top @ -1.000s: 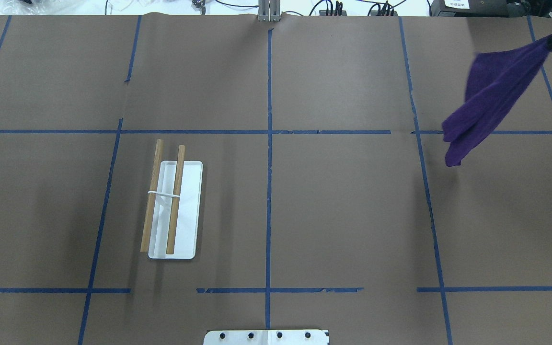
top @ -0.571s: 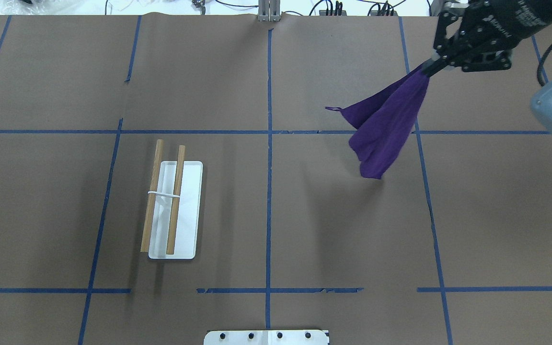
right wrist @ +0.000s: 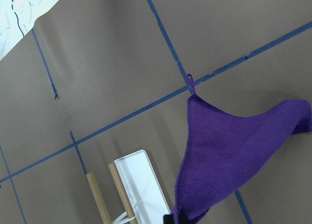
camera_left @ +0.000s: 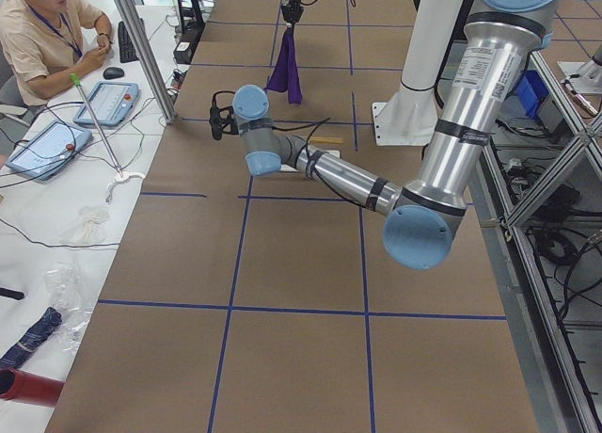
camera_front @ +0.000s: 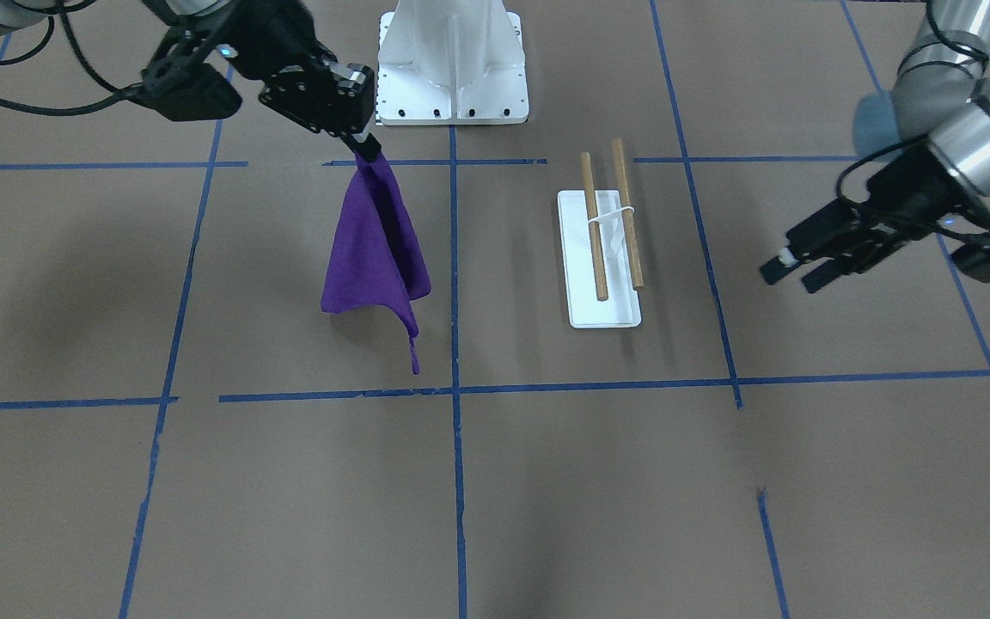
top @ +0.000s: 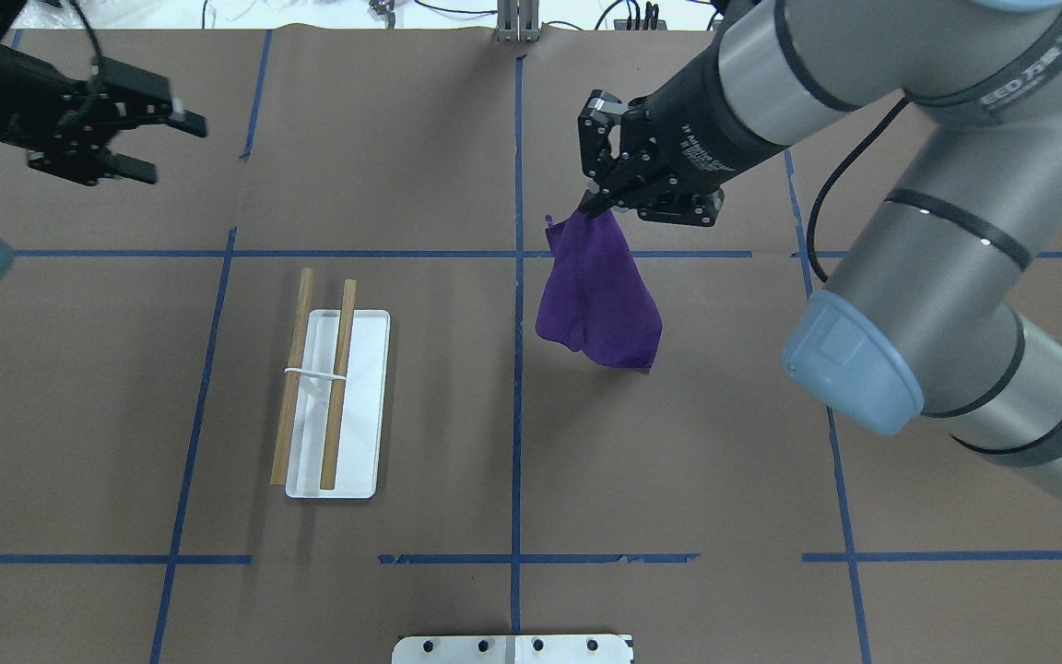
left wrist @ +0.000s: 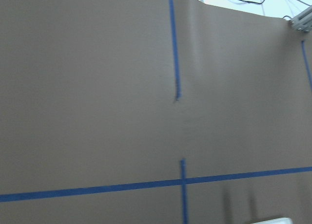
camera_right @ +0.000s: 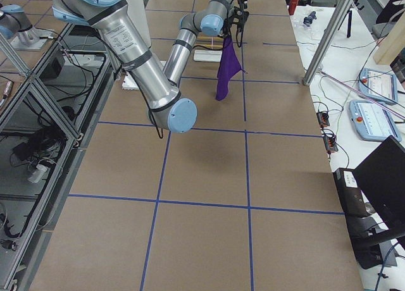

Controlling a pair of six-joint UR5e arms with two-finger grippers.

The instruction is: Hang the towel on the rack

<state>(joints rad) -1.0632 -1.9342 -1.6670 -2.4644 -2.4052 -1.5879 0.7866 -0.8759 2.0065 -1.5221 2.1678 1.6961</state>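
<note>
The right pincer (top: 594, 210) is clamped shut on one corner of the soft purple cloth towel (top: 600, 295), which dangles off it in a floppy, folded triangle above the brown paper-covered bench (top: 678, 461). The fabric looks matte and a bit fuzzy, and its thin loop tag (camera_front: 414, 357) hangs off the lowest corner in the front-facing view. The towel sits just to the robot's right of the centre blue tape line (top: 517, 415), well apart from the small rack (top: 367, 406), the one with a flat white rectangular base and two parallel tan wooden dowel rods (top: 339, 383) joined by a white bracket. The left pincer (top: 167, 148) hovers at the far left, jaws spread wide, holding nothing.
</note>
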